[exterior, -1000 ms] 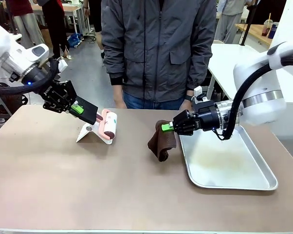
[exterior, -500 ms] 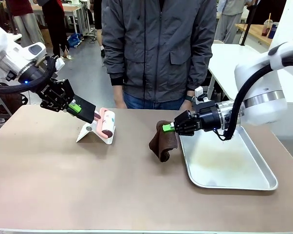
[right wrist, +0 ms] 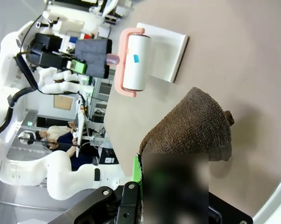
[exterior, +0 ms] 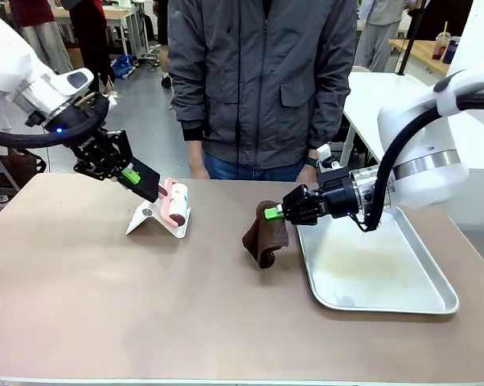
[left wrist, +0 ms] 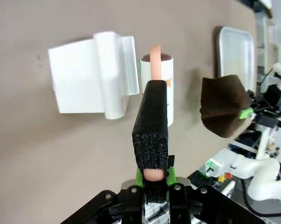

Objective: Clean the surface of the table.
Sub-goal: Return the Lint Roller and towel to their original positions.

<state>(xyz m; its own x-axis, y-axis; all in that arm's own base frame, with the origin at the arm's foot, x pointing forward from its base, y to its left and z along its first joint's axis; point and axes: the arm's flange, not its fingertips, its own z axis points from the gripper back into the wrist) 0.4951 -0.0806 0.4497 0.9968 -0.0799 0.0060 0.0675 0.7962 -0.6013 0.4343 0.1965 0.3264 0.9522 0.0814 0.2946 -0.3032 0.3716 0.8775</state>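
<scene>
Holding a lint roller (exterior: 176, 204) by its pink handle, the left gripper (exterior: 152, 186) has its fingers pressed together on that handle, as the left wrist view shows: the pink stem runs between the green pads. The roller hangs over the far left part of the table (exterior: 145, 305), just above a white holder (exterior: 149, 219) that lies on the brown top. In the right wrist view the roller looks clear of the holder, though whether it touches the table anywhere I cannot tell.

The right gripper (exterior: 272, 212) is pinching a brown cloth (exterior: 265, 235) near its top, so the cloth droops towards the table just left of a silver tray (exterior: 387, 277). Its lower folds hang clear above the surface. A person (exterior: 262, 80) stands at the far side, hands low by the table edge.

Judging by this, both cleaning tools are picked up and the wiping itself has not clearly begun. The next move calls for lowering the roller flat onto the table and drawing it along, or pressing the cloth down and sweeping it, with enough contact to clean but without dragging into the holder or the tray.
</scene>
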